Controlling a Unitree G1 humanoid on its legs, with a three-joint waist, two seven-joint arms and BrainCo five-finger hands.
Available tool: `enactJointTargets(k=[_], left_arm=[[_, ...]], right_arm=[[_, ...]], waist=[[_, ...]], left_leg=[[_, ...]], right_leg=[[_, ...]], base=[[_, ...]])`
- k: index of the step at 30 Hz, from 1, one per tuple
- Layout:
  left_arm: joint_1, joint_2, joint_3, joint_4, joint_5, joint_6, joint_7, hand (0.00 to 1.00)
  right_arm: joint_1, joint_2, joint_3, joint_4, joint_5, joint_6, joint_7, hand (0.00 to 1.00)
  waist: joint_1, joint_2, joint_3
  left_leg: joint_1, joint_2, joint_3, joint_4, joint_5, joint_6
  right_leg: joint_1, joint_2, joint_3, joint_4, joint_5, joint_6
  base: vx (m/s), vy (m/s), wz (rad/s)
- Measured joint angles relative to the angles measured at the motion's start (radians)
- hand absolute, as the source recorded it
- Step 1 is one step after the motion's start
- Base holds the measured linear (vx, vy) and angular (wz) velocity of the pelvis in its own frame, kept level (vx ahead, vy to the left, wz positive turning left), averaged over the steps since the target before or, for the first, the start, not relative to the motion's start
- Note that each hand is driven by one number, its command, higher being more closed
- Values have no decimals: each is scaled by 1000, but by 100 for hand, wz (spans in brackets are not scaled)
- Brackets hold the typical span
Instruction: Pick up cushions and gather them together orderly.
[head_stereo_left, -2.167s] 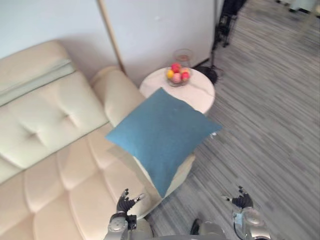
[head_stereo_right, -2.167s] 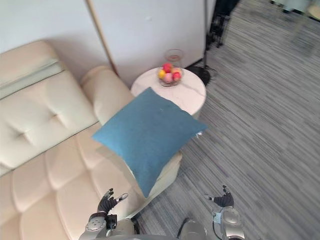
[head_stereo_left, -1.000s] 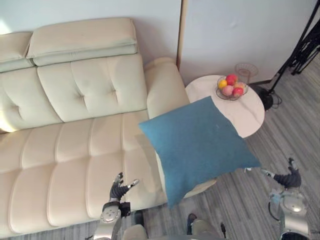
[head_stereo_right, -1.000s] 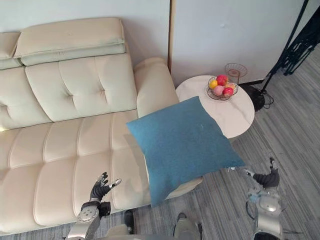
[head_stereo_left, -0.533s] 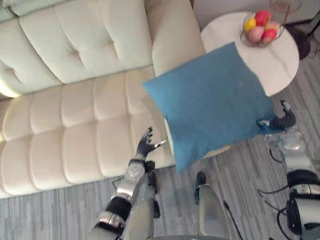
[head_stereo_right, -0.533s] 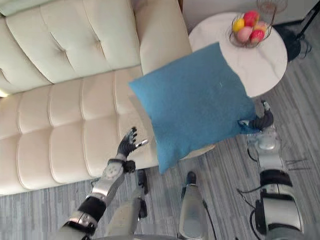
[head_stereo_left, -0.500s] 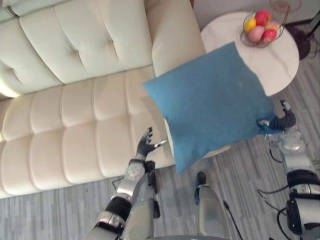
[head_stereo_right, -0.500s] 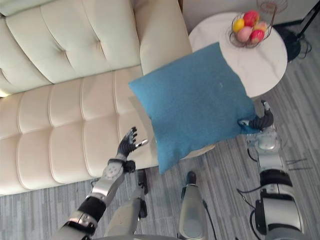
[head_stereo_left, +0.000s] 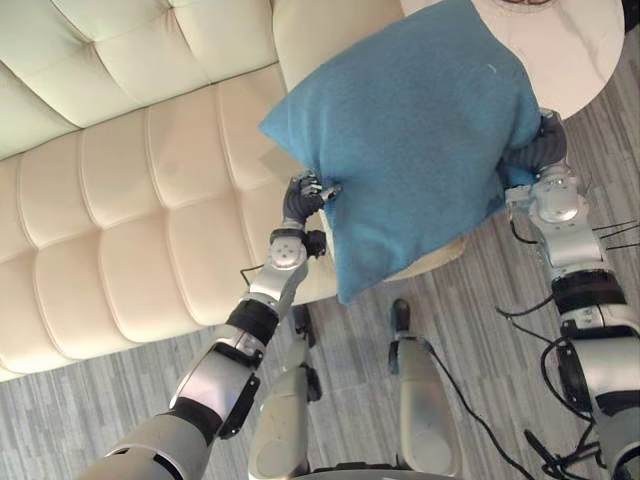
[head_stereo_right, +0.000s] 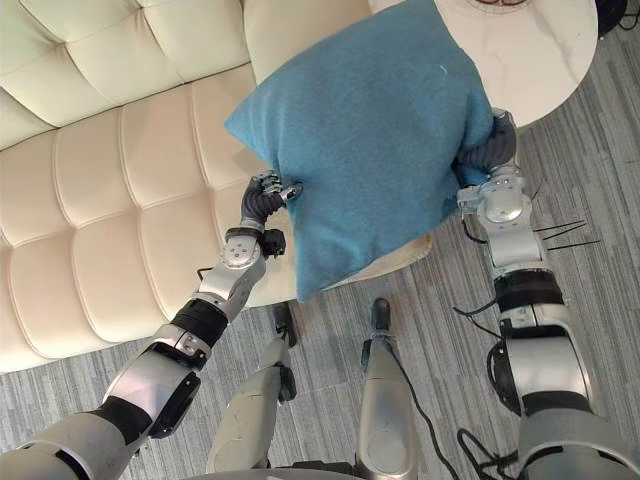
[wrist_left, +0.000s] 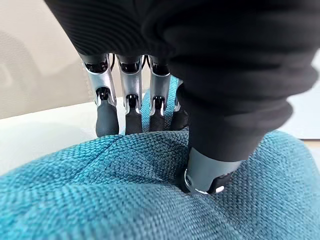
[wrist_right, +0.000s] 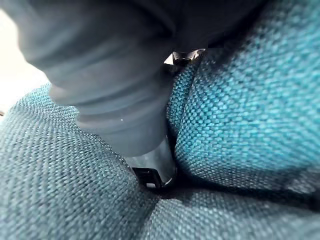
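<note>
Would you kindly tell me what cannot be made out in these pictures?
- Right hand: its hold on the cushion is buried in fabric, in the eye and wrist views.
- Table: mostly cut off by the eye views' top edge, along with whatever stands on it.
- Sofa: its armrest lies partly behind the cushion.

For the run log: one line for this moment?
phase: grasp | left hand: pinching blue cushion edge | right hand: pressed into cushion's opposite side | cushion over sofa
</note>
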Motion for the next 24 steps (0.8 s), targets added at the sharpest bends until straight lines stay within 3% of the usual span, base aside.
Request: enactJointTargets(k=[3, 7, 10, 13, 15, 17, 20, 24], left_arm=[[134, 7, -17, -172, 0, -4, 22, 100], [337, 42, -19, -314, 1, -5, 22, 100], [468, 43, -20, -398, 3, -5, 21, 100], [665, 43, -14, -521, 3, -5, 21, 100], [780, 43, -4, -606, 3, -5, 18, 100], [856, 42, 20, -667, 4, -13, 18, 100], [934, 38, 23, -741, 10, -29, 17, 100], [959, 31, 24, -770, 10, -39, 17, 100]], right_arm=[[285, 87, -62, -317, 22, -6, -11, 100], [497, 207, -58, -438, 26, -11, -10, 100], [592, 272, -54, -507, 27, -11, -7, 100], [690, 305, -11, -564, 26, -15, 3, 100], [746, 326, 6, -588, 26, -26, 14, 100], [765, 346, 25, -591, 26, -47, 32, 100], [800, 375, 30, -594, 30, -71, 34, 100], [810, 390, 32, -594, 32, -75, 33, 100]], waist=[[11, 0, -2], [15, 1, -31], [19, 1, -37], [25, -2, -120], [50, -3, -162], [56, -5, -201], [79, -7, -253], [82, -7, -283]], left_leg=[[57, 4, -6, 0, -12, -15], [114, 1, -11, 0, -29, -15], [150, 0, -25, 0, -41, -7], [166, -10, -45, 0, -44, -4], [205, -14, -54, 0, -52, -4], [220, -14, -70, -1, -55, -4], [238, -12, -96, -5, -62, -1], [220, -11, -127, 13, -62, 0]], right_leg=[[71, 1, -18, -14, -10, 4], [153, 10, -34, -46, -17, 7], [214, 9, -53, -67, -18, 8], [245, -3, -72, -67, -32, 17], [290, -7, -80, -68, -45, 18], [317, -9, -95, -68, -55, 21], [364, -10, -133, -70, -74, 26], [403, -22, -209, -52, -94, 21]], base=[[90, -42, 6], [73, -22, 9], [20, 7, 18], [43, 1, 24], [52, -17, 18], [9, -26, 25], [-24, -27, 35], [-26, -20, 62]])
